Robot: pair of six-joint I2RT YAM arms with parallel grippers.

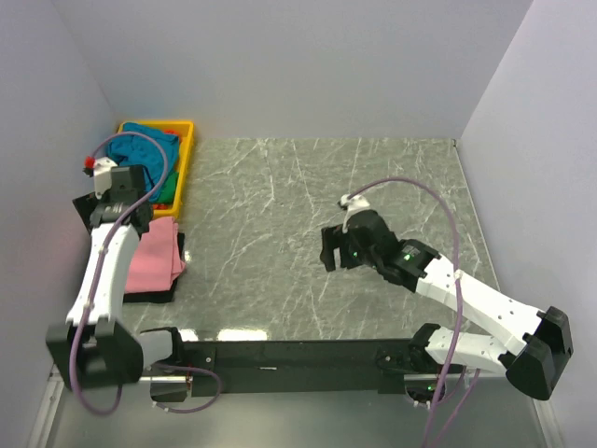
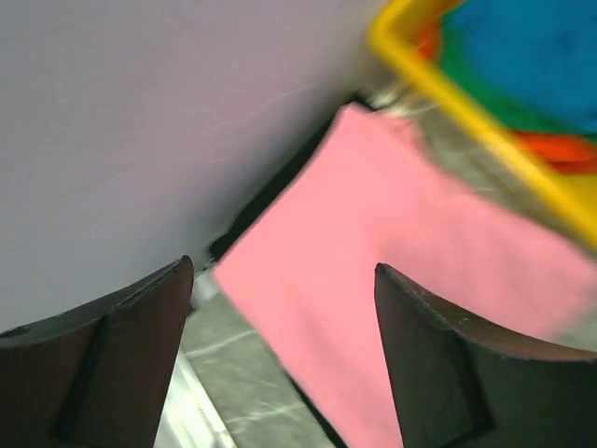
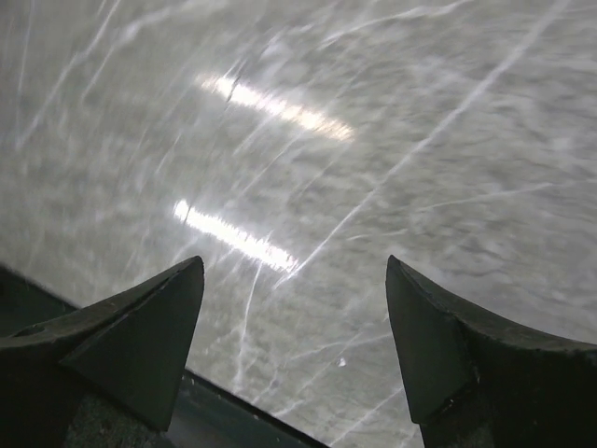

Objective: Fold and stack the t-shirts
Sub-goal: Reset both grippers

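A folded salmon pink t-shirt point(image 1: 154, 254) lies at the table's left edge on a dark folded one point(image 1: 154, 294); it also shows in the left wrist view point(image 2: 392, 280). A teal blue t-shirt point(image 1: 149, 145) fills the yellow tray point(image 1: 183, 168), with green point(image 1: 166, 196) and orange-red bits beside it; the teal point(image 2: 532, 47), green point(image 2: 466, 89) and orange-red point(image 2: 560, 149) cloth show in the left wrist view. My left gripper point(image 1: 117, 217) is open and empty above the pink shirt, near the tray point(image 2: 283, 271). My right gripper point(image 1: 340, 254) is open and empty over bare marble point(image 3: 294, 266).
The grey walls close in on the left, back and right. The yellow tray point(image 2: 485, 121) stands in the back left corner. The table's dark front edge point(image 3: 233, 420) lies well clear of the right gripper. The marble tabletop point(image 1: 308, 196) spreads between the arms.
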